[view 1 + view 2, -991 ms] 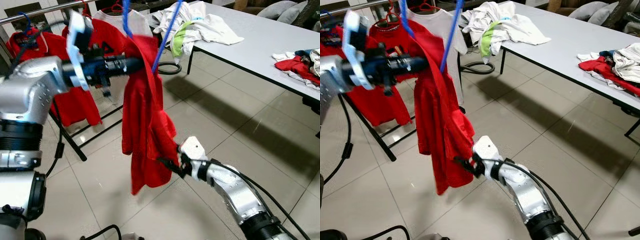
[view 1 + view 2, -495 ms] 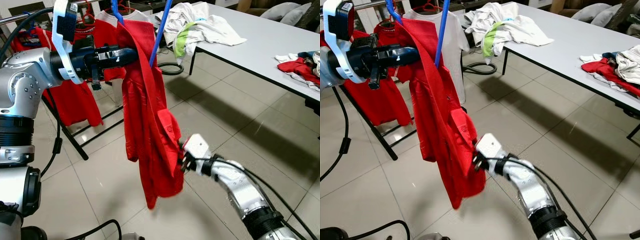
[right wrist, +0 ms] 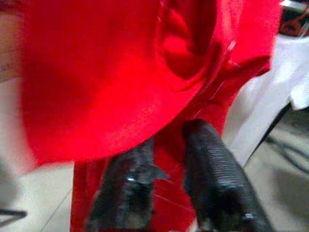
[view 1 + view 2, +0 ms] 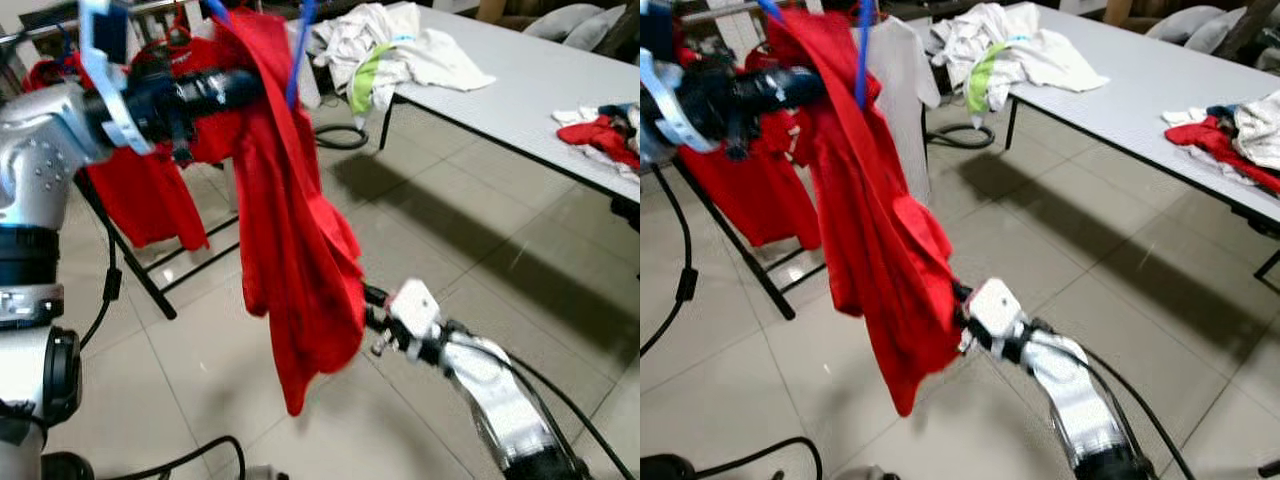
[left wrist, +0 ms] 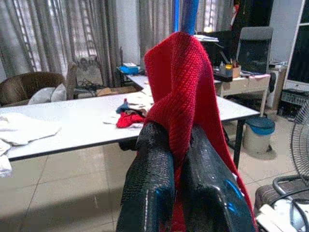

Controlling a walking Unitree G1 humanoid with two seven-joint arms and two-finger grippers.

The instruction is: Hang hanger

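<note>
Pinching the red shirt (image 4: 300,260) shut near its blue hanger (image 4: 296,55), the left gripper (image 4: 245,90) risks it slipping off while the right gripper (image 4: 368,305) is open at the shirt.

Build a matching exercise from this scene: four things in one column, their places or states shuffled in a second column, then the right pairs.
Things:
1. red shirt
2. blue hanger
3. pile of white clothes
4. clothes rack

Places or states:
A. heaped on the grey table
B. pinched by the left gripper up high
C. standing behind, holding other red shirts
D. poking out above the shirt's top

Pairs: 1-B, 2-D, 3-A, 4-C
</note>
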